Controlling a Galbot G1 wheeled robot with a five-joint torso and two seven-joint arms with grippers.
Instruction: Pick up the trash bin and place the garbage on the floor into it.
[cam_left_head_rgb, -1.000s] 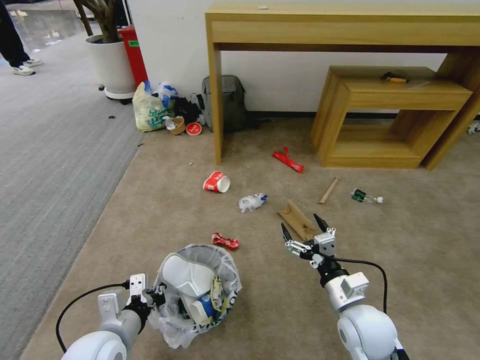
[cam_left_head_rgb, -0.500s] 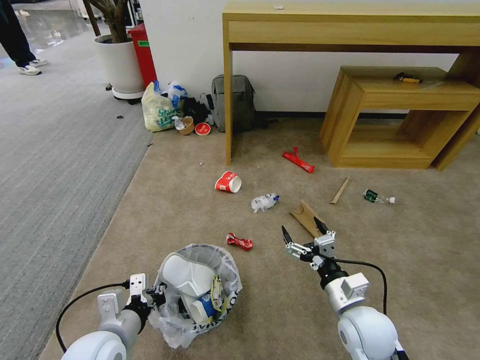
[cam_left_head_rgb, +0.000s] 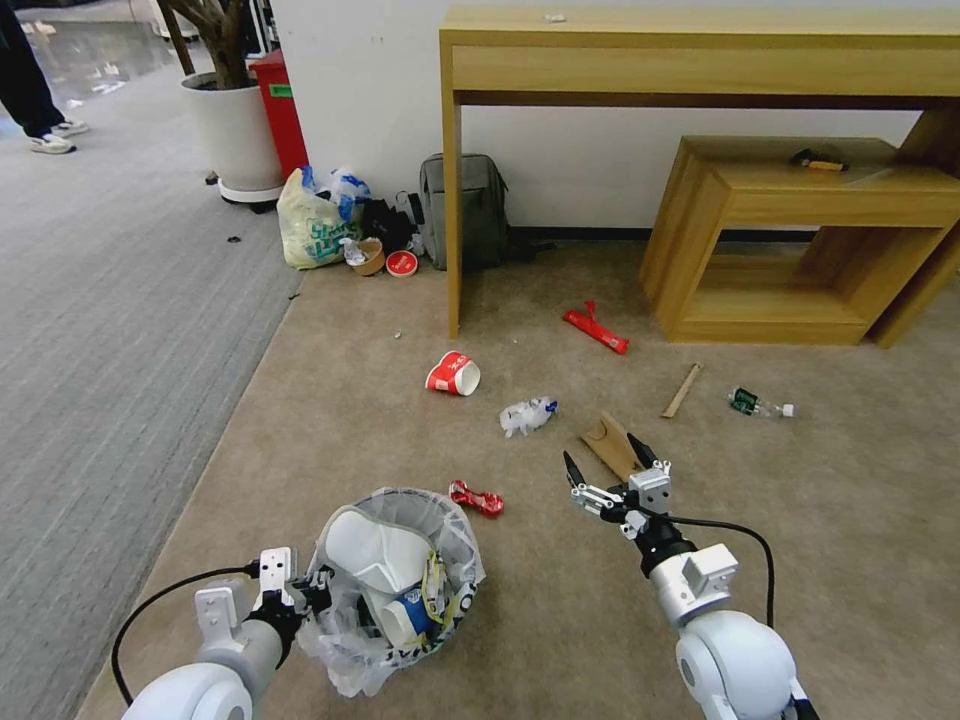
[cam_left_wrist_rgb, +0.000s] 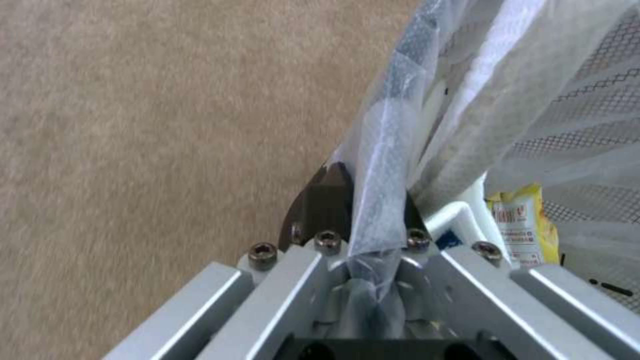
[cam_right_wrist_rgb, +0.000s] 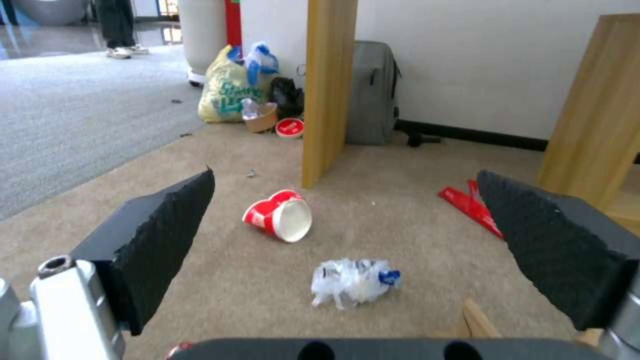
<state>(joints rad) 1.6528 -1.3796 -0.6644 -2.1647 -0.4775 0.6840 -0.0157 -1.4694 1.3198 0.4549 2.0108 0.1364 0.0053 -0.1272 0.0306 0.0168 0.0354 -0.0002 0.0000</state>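
Left hand clamped on my trash bin's bag-lined rim, near left.
Right hand spread apart above the cardboard.

The left pincer is clamping shut on the trash bin beside it, arm bent low. The right pincer is hovering forward, its fingers spreading wide.

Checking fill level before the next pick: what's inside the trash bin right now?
In the trash bin, clamped at its rim by the left gripper: a white slipper, a blue cup and a yellow wrapper. Anything beneath them is covered. The right gripper hangs open and empty.
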